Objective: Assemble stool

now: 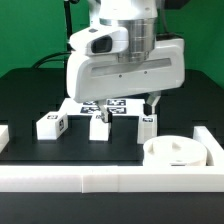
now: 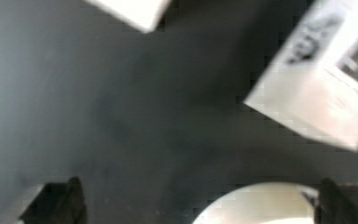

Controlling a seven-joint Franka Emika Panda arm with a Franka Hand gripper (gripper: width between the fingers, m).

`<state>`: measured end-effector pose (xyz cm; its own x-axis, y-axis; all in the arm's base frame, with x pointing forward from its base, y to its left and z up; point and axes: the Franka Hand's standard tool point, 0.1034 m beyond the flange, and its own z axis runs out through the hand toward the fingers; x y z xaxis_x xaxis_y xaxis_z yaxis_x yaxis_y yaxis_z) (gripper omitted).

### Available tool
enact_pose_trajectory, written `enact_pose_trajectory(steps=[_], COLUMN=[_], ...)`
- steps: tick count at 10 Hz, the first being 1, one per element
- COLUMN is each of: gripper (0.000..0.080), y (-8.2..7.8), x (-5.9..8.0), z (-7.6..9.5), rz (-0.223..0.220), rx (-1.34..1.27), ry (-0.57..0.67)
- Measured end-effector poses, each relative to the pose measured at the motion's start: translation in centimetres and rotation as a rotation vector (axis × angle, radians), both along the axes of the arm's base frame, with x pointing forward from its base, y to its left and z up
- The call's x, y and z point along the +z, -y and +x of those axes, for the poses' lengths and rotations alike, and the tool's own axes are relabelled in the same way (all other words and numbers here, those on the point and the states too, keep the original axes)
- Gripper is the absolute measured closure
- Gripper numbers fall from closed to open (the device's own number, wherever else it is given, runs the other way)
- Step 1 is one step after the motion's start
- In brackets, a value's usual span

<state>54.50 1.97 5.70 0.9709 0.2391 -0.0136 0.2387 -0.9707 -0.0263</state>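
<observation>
I am holding my gripper [image 2: 199,203] wide open, gripping nothing, hovering over the black table [image 1: 25,100] beside the seat disc [image 1: 172,152]. One leg [image 1: 50,124], a middle leg [image 1: 100,127] and a third leg [image 1: 148,126] are lying by the marker board [image 1: 105,104], with a green backdrop [image 1: 25,40] standing behind

Seat disc [image 2: 261,206] blurred, half off-frame.

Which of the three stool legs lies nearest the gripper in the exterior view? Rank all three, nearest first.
1. The leg at the exterior view's right, close by the gripper.
2. The middle leg, at the row's centre.
3. The leg at the exterior view's left, at the row's far end.
</observation>
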Motion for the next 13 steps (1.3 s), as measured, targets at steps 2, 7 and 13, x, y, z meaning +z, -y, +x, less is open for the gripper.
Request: enact_pose_trajectory(steps=[2, 7, 13], gripper=[0.0151, 0.0151, 0.0151], y=[-1.7, -2.3, -3.1], x=[-0.5, -0.8, -2.5], z=[-0.3, -0.6, -2.8], rz=[0.019, 0.032, -0.008], rx=[-0.254, -0.46, -0.365], ry=[-0.02, -0.078, -0.541])
